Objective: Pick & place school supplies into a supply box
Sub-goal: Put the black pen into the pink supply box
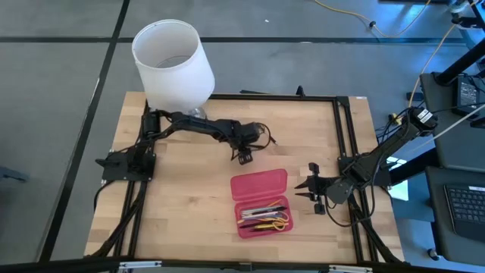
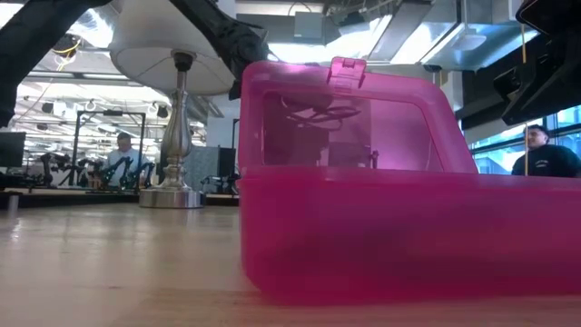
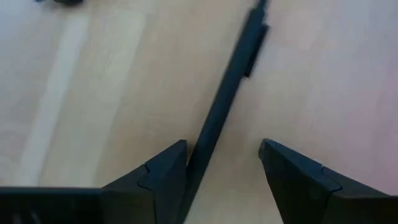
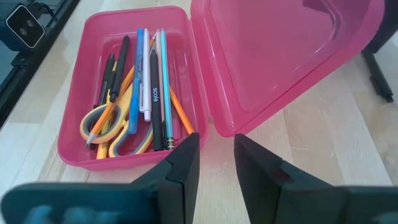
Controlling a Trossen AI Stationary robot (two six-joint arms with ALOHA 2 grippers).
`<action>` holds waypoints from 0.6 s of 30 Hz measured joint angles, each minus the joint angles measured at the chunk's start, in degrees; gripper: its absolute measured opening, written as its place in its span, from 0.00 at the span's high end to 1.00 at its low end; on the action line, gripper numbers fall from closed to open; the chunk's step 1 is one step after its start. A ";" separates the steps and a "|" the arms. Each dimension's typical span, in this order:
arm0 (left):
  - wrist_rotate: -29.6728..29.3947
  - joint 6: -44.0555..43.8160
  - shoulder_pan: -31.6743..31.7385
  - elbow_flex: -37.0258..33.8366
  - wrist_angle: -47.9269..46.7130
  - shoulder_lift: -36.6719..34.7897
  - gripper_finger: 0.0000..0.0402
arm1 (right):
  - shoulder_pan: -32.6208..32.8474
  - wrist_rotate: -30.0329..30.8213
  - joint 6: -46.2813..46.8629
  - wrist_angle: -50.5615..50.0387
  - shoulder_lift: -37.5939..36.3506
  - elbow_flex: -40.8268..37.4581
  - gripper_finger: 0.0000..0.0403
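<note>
The left end effector (image 1: pixel 244 158) hovers low over the tabletop (image 1: pixel 189 205), just beyond the far edge of the pink supply box (image 1: pixel 262 202), its fingers (image 3: pixel 163 177) spread apart with a black pen (image 3: pixel 225 104) lying between them. The pen runs lengthwise through the gap, nearer one finger, so closing across its barrel looks like the step in hand; whether it is touched yet I cannot tell. The box sits open near the front middle of the tabletop, lid (image 4: pixel 283 59) hinged back and tilted up, which leaves the tray clear for dropping things in from above. Inside lie yellow-handled scissors (image 4: pixel 109 124) and several pens and pencils (image 4: pixel 149 81), all roughly parallel. The right end effector (image 1: pixel 313 191) waits beside the box, fingers parted and empty.
</note>
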 joint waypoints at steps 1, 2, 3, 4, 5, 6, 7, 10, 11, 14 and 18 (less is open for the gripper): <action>0.05 0.06 -0.36 0.00 -0.30 -0.01 0.50 | 0.00 0.00 -0.02 0.00 0.00 0.00 0.74; 0.15 0.18 -0.71 0.00 -0.49 -0.02 0.52 | 0.00 0.00 -0.03 0.00 0.00 0.00 0.74; 0.15 0.25 -1.03 0.00 -0.66 -0.04 0.54 | 0.00 0.00 -0.04 0.00 0.00 0.00 0.74; 0.06 0.32 -1.34 0.00 -0.78 -0.04 0.56 | 0.00 0.00 -0.07 0.00 0.00 0.00 0.74; -0.04 0.43 -1.66 0.00 -0.87 -0.04 0.58 | 0.00 0.00 -0.11 0.00 0.00 0.00 0.74; -0.18 0.53 -1.90 0.00 -0.89 -0.04 0.60 | 0.01 0.00 -0.11 0.00 0.00 0.00 0.74; -0.52 0.62 -2.11 0.00 -0.89 -0.04 0.63 | 0.00 0.00 -0.11 0.00 0.00 0.00 0.74; -3.63 0.72 -2.68 0.00 -0.83 -0.04 0.70 | 0.00 0.00 -0.13 0.00 0.00 0.00 0.74; -4.63 0.82 -2.76 0.00 -0.81 -0.04 0.72 | 0.00 0.00 -0.13 0.00 0.00 0.00 0.74; -5.05 2.45 -2.79 0.00 -0.53 -0.04 0.79 | 0.00 0.00 -0.12 0.00 0.00 0.00 0.74; -2.63 6.87 -2.59 -0.03 -0.02 -0.04 0.87 | 0.00 0.00 -0.11 0.00 0.00 0.00 0.74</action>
